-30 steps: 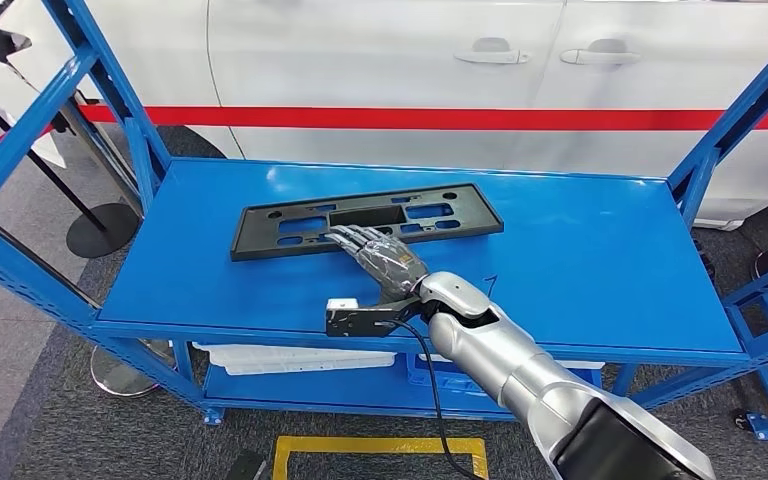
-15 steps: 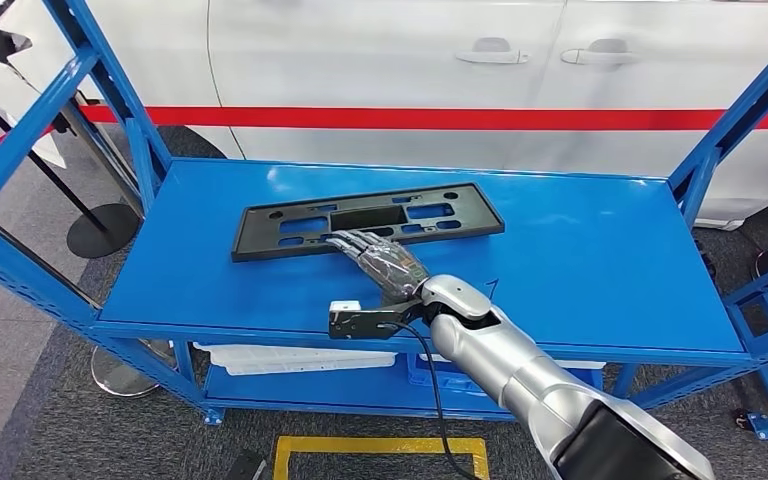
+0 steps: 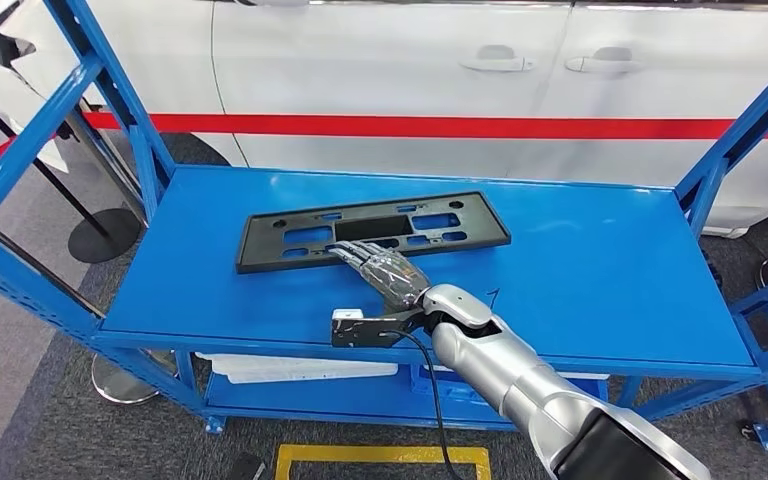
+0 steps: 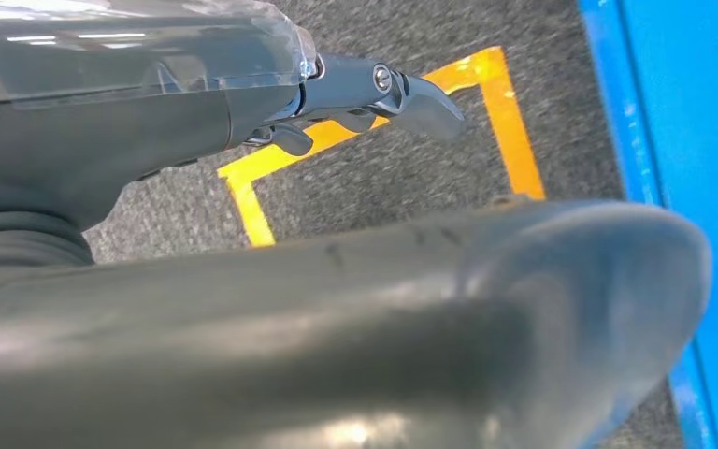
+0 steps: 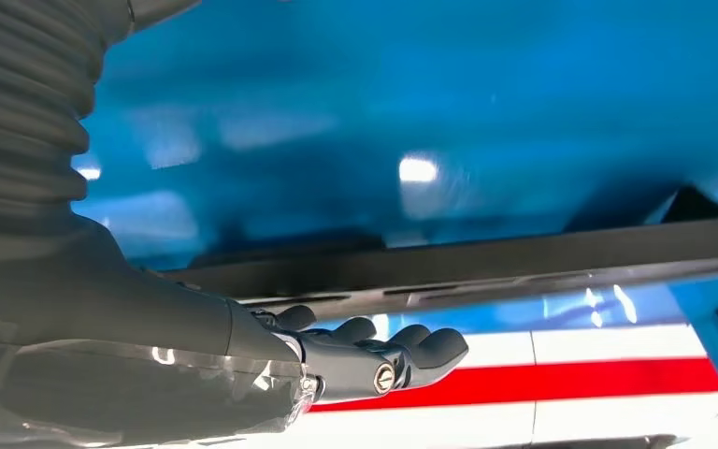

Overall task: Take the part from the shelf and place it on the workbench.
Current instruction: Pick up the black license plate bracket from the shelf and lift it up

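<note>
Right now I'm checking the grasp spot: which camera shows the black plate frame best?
The head view: the whole black plate frame lies flat on the blue shelf, with the right hand at its near edge. The right wrist view catches just its long dark edge side-on. The left wrist view looks at the floor.

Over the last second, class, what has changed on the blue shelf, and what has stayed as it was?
The right hand has hardly moved, its fingertips still lying over the near edge of the black part. The whole picture has shifted slightly, so the camera moved. The part lies flat on the blue shelf, not lifted.
</note>
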